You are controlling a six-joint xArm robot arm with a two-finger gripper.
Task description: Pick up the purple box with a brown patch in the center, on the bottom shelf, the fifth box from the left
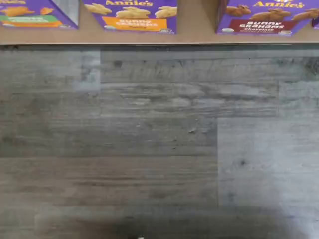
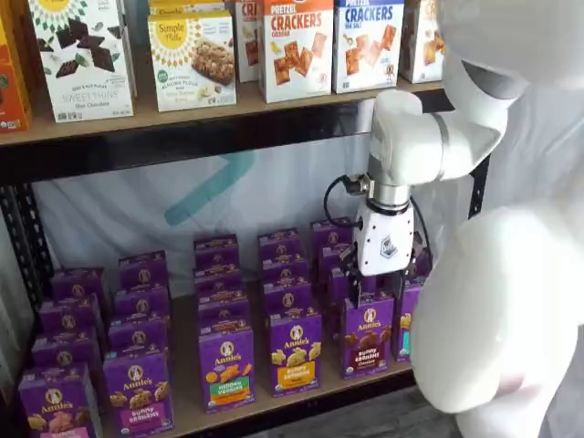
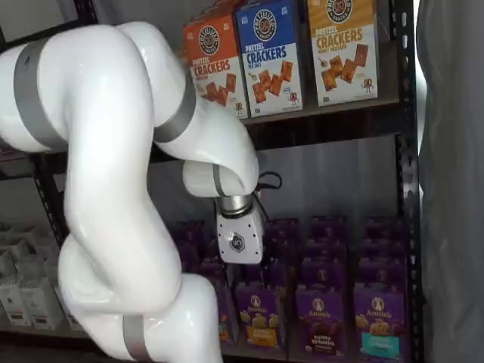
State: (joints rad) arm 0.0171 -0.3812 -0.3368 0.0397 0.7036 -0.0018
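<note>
The purple box with dark brown bunny crackers and a brown "Bunny Grahams" label stands at the front of the bottom shelf [image 2: 187, 415] in both shelf views [image 2: 368, 336] [image 3: 321, 321]. Its lower front also shows in the wrist view [image 1: 261, 21], on the wooden board [image 1: 197, 30]. My gripper [image 2: 377, 278] hangs just above and in front of this box, its white body pointing down. In a shelf view the gripper [image 3: 242, 266] is up and to the left of the box. The black fingers are dark against the purple boxes, so no gap can be made out. Nothing is held.
A purple box with a yellow-orange label [image 2: 295, 351] stands left of the task box and one with a teal patch [image 3: 376, 324] right of it. More purple boxes stand in rows behind. Cracker boxes [image 2: 297, 46] fill the upper board. Grey plank floor [image 1: 149, 139] lies below.
</note>
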